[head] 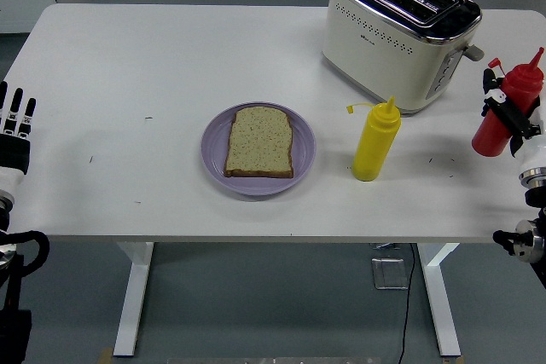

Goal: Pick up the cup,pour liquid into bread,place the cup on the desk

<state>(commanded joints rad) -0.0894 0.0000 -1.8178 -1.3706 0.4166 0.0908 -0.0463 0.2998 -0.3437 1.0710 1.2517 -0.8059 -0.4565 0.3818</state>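
Rightward, the right hand (518, 125) has its fingers clenched around the red bottle (507, 105), upright at the tabletop (153, 66) edge. Left hand (15, 130): fingers released, resting at the left edge.

One high head view, facing forward and down

The camera sits above the near edge of the white table (171, 66), far enough back to show its whole width, its legs and the floor; the toaster (399, 31) stands at the far right.
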